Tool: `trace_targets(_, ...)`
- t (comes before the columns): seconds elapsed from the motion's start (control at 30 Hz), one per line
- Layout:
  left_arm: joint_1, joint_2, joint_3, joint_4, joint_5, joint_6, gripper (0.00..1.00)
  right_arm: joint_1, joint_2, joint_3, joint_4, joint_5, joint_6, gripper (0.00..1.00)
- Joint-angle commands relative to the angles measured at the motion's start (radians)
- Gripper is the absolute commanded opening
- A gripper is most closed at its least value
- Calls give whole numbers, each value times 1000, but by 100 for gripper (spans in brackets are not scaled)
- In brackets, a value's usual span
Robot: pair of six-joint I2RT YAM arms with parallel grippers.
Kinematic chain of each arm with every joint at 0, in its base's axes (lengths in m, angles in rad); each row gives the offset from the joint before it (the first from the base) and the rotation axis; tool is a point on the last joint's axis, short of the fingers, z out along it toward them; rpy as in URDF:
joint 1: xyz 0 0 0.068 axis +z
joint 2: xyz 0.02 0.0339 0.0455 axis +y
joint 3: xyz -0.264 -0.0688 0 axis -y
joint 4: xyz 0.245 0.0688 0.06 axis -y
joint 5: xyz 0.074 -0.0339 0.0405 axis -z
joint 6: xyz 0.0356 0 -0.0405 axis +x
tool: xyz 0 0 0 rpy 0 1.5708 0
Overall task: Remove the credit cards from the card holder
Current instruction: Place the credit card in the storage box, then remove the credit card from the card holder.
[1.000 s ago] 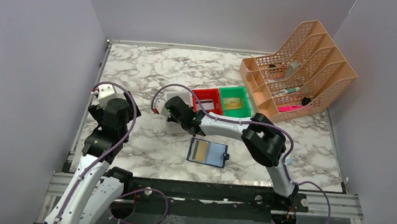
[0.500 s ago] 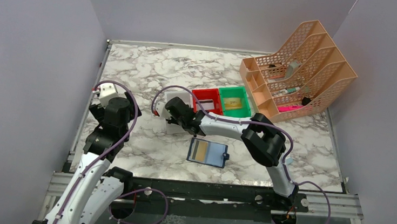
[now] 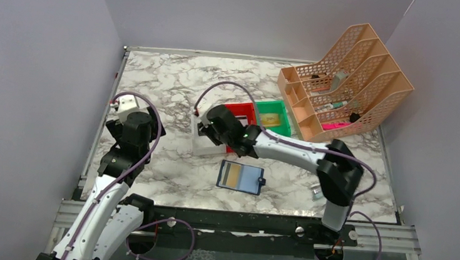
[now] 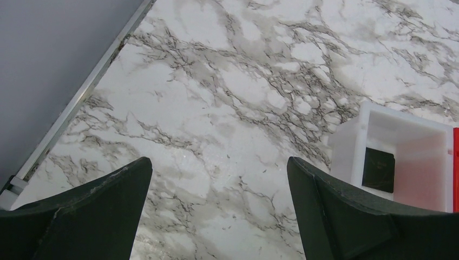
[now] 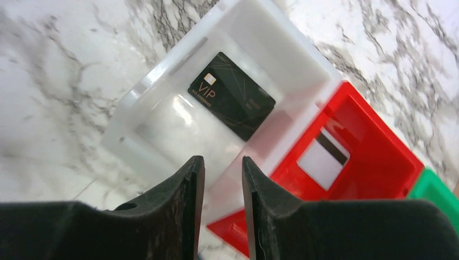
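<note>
The navy card holder (image 3: pixel 245 178) lies open on the marble in front of the bins, with a gold/tan card (image 3: pixel 230 174) still in its left half. A black card (image 5: pixel 231 103) lies flat in the white bin (image 5: pixel 162 70) and also shows in the left wrist view (image 4: pixel 378 169). A whitish card with a dark stripe (image 5: pixel 323 158) lies in the red bin (image 5: pixel 379 162). My right gripper (image 5: pixel 223 161) hovers over the edge between these bins (image 3: pixel 210 128), its jaws slightly apart and empty. My left gripper (image 4: pixel 219 162) is wide open and empty at the left (image 3: pixel 129 116).
A green bin (image 3: pixel 281 115) with a yellowish card stands right of the red bin (image 3: pixel 240 111). A peach mesh organiser (image 3: pixel 344 83) fills the back right. A small silver object (image 3: pixel 316 189) lies by the right arm. Walls enclose the table on three sides.
My right gripper has risen over the white bin, and its elbow has swung to the right. The left arm has barely moved.
</note>
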Motion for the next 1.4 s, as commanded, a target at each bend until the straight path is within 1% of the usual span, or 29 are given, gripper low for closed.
trace_targets(0.0, 6, 9, -5, 39, 91, 43, 99, -4, -213, -159, 59, -6, 319, 40)
trace_targets(0.07, 6, 17, -5, 53, 153, 65, 99, -5, -286, -255, 42, 7, 466, 45)
trace_targets(0.13, 6, 30, -4, 74, 249, 111, 99, -5, -355, -353, 33, -11, 603, 45)
trace_targets(0.2, 7, 45, -7, 102, 404, 173, 99, -7, -419, -452, 38, -38, 745, 45)
trace_targets(0.27, 7, 58, -22, 147, 571, 202, 98, -6, -480, -550, 64, -85, 857, 45)
trace_targets(0.3, 6, 66, -25, 165, 650, 205, 95, -7, -506, -596, 85, -107, 905, 45)
trace_targets(0.4, 5, 87, -49, 221, 858, 147, 90, -6, -576, -706, 166, -175, 1014, 45)
trace_targets(0.47, 1, 111, -65, 278, 1003, 91, 87, -6, -591, -755, 208, -207, 1058, 45)
trace_targets(0.53, -24, 135, -72, 303, 1091, 68, 84, -6, -583, -773, 230, -208, 1087, 44)
trace_targets(0.6, -69, 159, -73, 304, 1116, 74, 79, -7, -567, -764, 202, -182, 1131, 39)
trace_targets(0.67, -123, 185, -72, 304, 1125, 71, 75, -6, -564, -760, 122, -123, 1246, 38)
trace_targets(0.73, -191, 218, -69, 304, 1116, 59, 71, -7, -575, -801, 166, -98, 1287, 36)
trace_targets(0.8, -267, 255, -68, 305, 1068, 48, 69, -8, -588, -840, 213, -87, 1321, 35)
trace_targets(0.9, -342, 304, -86, 327, 1019, 17, 63, -12, -585, -874, 271, -117, 1325, 34)
trace_targets(0.97, -370, 333, -105, 347, 1006, -6, 60, -16, -566, -878, 295, -142, 1306, 34)
trace_targets(1.13, -425, 400, -129, 373, 977, -38, 57, -42, -516, -868, 335, -239, 1277, 30)
trace_targets(1.37, -459, 502, -132, 399, 921, -68, 56, -66, -480, -860, 342, -243, 1285, 29)
